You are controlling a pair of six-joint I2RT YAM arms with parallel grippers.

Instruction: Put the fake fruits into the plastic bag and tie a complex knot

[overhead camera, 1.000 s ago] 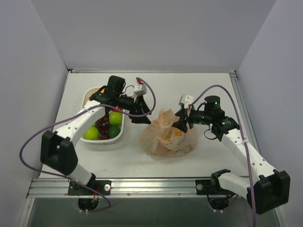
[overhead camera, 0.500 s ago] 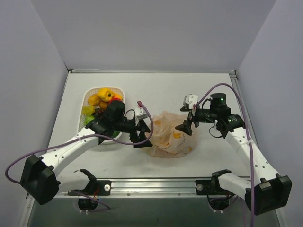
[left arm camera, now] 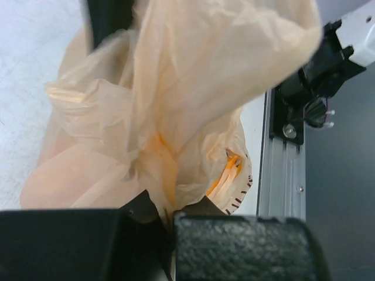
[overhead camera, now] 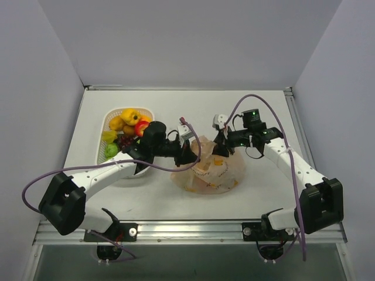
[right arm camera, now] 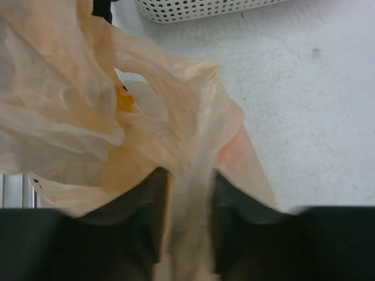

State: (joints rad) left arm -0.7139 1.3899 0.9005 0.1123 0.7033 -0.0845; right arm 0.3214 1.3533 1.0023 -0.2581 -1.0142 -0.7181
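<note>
The pale orange plastic bag [overhead camera: 208,172] sits crumpled mid-table, its top bunched upward. My left gripper [overhead camera: 188,155] is at the bag's upper left, shut on a twisted strip of its film [left arm camera: 158,170]. My right gripper [overhead camera: 221,147] is at the upper right, and a bunched fold of the bag [right arm camera: 190,175] runs between its fingers. Fake fruits lie in the white basket [overhead camera: 107,120]: yellow-orange ones [overhead camera: 126,119], a red one [overhead camera: 141,127], purple grapes [overhead camera: 125,141] and a green one [overhead camera: 111,151]. Orange patches show through the bag film; what is inside I cannot tell.
The lattice basket [right arm camera: 193,7] stands left of the bag, partly under my left arm. Grey walls close in the table on three sides. An aluminium rail [overhead camera: 193,229] runs along the near edge, also seen as the rail [left arm camera: 284,175] in the left wrist view.
My left arm swung from over the basket to the bag's left side. The right gripper stayed at the bag's top. The left closed and the right is closing on the bag film.
</note>
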